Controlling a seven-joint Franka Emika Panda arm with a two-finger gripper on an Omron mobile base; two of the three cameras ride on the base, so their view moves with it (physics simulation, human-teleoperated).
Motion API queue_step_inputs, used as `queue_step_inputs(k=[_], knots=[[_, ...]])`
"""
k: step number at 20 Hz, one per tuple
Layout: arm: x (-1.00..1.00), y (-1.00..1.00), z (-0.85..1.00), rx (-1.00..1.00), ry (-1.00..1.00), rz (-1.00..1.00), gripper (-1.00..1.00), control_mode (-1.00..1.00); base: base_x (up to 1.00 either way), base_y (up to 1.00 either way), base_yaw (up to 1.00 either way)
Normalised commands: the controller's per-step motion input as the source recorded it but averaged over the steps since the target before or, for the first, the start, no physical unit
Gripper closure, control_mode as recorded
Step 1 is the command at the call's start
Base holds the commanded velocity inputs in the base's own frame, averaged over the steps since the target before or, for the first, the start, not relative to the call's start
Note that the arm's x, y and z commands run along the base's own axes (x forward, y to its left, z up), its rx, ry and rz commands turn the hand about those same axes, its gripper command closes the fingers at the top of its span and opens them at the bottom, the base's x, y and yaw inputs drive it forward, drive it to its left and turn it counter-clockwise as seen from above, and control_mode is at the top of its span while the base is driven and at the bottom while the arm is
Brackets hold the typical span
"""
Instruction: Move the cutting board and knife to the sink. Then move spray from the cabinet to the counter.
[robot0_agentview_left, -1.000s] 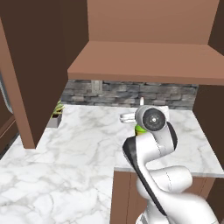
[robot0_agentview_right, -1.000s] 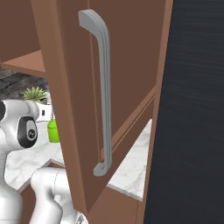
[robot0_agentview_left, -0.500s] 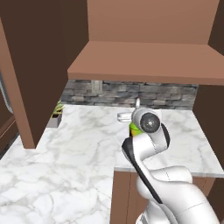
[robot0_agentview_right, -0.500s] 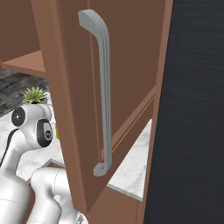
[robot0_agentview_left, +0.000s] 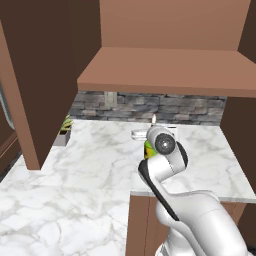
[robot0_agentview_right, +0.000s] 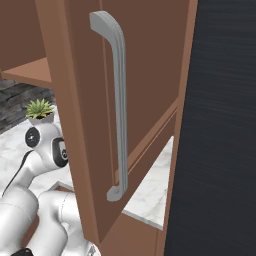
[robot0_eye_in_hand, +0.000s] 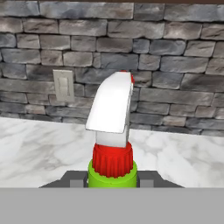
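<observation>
My gripper (robot0_eye_in_hand: 112, 180) is shut on the spray (robot0_eye_in_hand: 112, 131), a green bottle with a red collar and a white trigger head standing upright between the dark fingertips (robot0_eye_in_hand: 73, 178). In the left base view a sliver of the green spray (robot0_agentview_left: 147, 149) shows beside my wrist, over the white marble counter (robot0_agentview_left: 90, 165) and below the brown cabinet (robot0_agentview_left: 165, 70) shelf. Whether the bottle touches the counter I cannot tell. The cutting board, knife and sink are out of view.
A grey stone backsplash (robot0_eye_in_hand: 175, 65) with a wall outlet (robot0_eye_in_hand: 64, 85) rises behind the counter. A small potted plant (robot0_agentview_left: 64, 131) stands at the back left. An open cabinet door (robot0_agentview_left: 25, 75) hangs at the left; another door's grey handle (robot0_agentview_right: 117, 100) is close at the right.
My wrist has moved a little left and down with the spray in it. In the right base view the green bottle has slipped out of sight behind the cabinet door.
</observation>
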Motion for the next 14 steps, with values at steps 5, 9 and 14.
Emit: queue_step_inputs(k=[5,9,14], knots=[[0.29,0.03,-0.17,0.0,-0.04,-0.02,1.0,-1.0,0.0,0.0,0.0],[0.22,0.01,-0.16,0.0,-0.01,-0.02,1.0,-1.0,0.0,0.0,0.0],[0.1,0.0,-0.17,0.0,0.0,-0.01,1.0,-1.0,0.0,0.0,0.0]])
